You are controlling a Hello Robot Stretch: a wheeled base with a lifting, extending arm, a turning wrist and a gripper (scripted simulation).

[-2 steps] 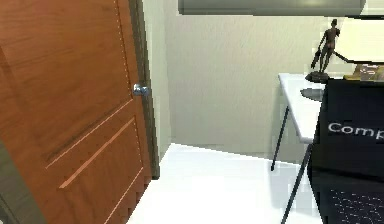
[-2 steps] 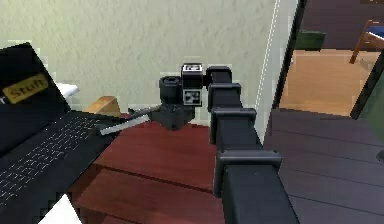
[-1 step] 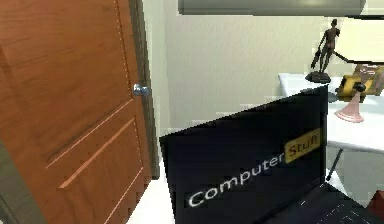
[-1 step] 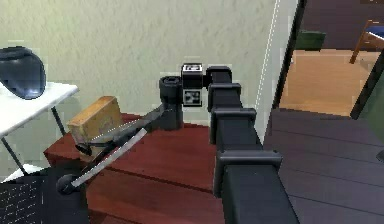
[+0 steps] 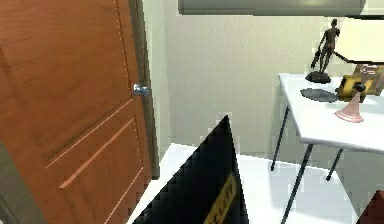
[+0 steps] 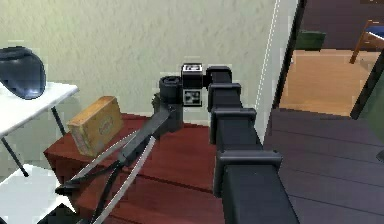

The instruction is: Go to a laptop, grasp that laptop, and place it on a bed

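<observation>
A brown panelled door (image 5: 70, 90) is taking up the forward view's left, its knob (image 5: 141, 90) sitting at the edge next to the pale wall. To the right, a white counter (image 5: 322, 125) on thin dark legs is running off the picture's edge. In the arm side view a red-brown wooden cabinet top (image 6: 185, 160) is lying below the wall, and the dark arm (image 6: 245, 165) is reaching out across it from the bottom edge.

A flat black slab with a yellow mark, which looks like the laptop (image 5: 200, 180), is rising tilted from the forward view's bottom edge, its lower part cut off. From the side it is showing only as a dark corner at the bottom left edge. The pincer is holding it.

A closed cardboard box (image 6: 95, 122) is sitting on the cabinet top, hiding its contents. A counter corner (image 6: 45, 103) beside it is carrying a dark rounded object (image 6: 22, 72).

On the white counter, a dark statue (image 5: 322, 55), a shallow dark dish (image 5: 318, 95) and a pink object (image 5: 349, 108) are standing near each other.
</observation>
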